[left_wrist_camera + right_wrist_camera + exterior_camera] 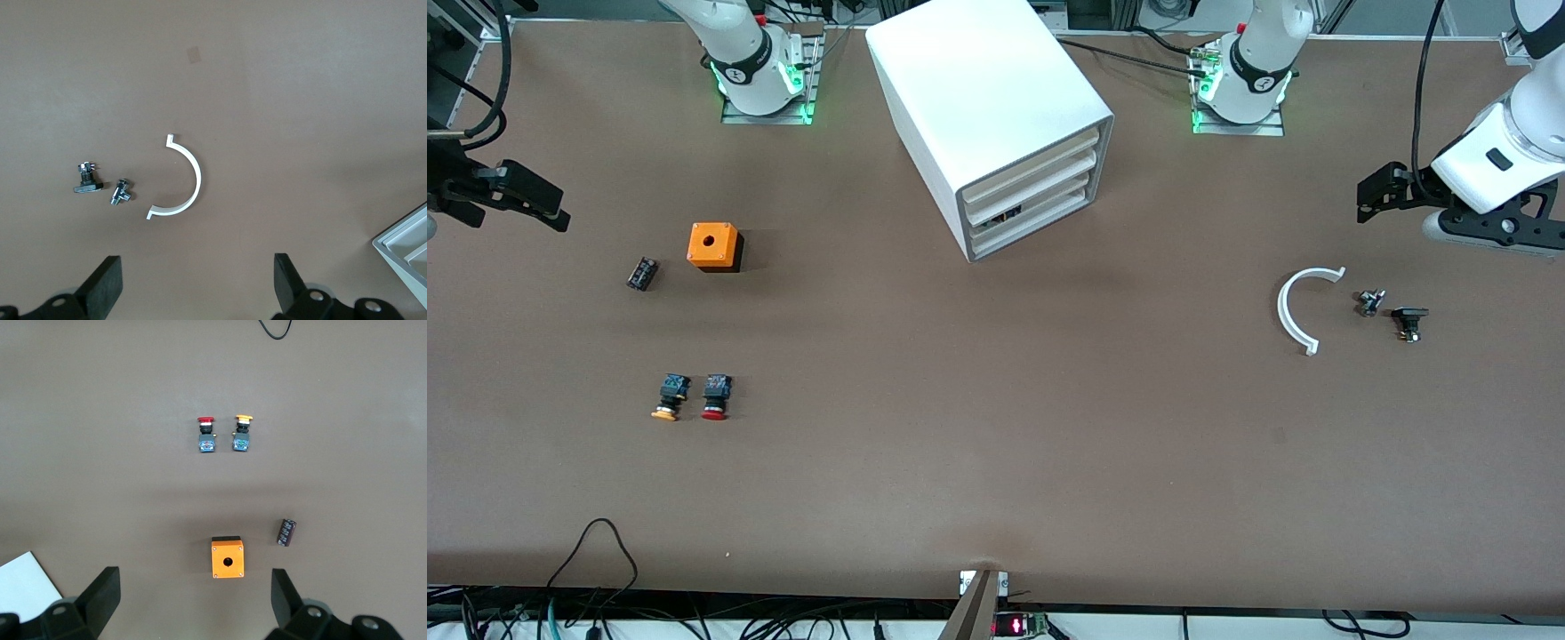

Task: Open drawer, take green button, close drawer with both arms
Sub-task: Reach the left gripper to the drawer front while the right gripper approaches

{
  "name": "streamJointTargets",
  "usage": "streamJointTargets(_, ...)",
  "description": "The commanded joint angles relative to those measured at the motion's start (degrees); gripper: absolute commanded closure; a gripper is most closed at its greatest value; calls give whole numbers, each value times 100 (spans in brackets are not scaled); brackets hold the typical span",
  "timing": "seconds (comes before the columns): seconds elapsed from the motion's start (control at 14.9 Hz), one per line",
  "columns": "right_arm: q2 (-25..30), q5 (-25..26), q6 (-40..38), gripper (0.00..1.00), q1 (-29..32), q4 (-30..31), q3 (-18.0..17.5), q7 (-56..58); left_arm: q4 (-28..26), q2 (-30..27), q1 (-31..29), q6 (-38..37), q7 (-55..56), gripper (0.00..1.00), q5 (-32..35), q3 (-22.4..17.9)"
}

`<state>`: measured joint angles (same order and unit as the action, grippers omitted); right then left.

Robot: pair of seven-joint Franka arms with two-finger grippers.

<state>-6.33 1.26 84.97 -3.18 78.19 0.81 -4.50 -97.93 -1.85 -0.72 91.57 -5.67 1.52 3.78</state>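
Note:
The white cabinet (983, 98) stands at the middle of the table near the arm bases. Its three drawers are all shut, and the bottom drawer (1040, 229) sits flush with the others. The green-capped button is hidden from every view. My left gripper (1371, 197) hangs open and empty above the table at the left arm's end; its wrist view (197, 287) shows bare table between the fingers. My right gripper (543, 204) hangs open and empty above the table at the right arm's end; its wrist view (193, 600) shows the orange box between the fingers.
An orange box (713, 246), a small black part (642, 273), an orange-capped button (669, 397) and a red-capped button (716, 396) lie toward the right arm's end. A white curved clip (1294, 311) and two small metal parts (1370, 302) (1409, 322) lie toward the left arm's end.

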Motion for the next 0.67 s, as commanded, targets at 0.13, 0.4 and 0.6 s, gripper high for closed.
streamJointTargets(0.13,-8,120,-50,0,-24,-40,-19,46,160,36,37,-139,31,0,-117,-18)
streamJointTargets(0.4,-17,155,-68,0,-51,-32,-19,46,160,80,37,-157,14,0,-117,52)
streamJointTargets(0.6,-17,164,-94,0,-103,3,-19,37,230,80,28,-454,-4,0,-152,131)
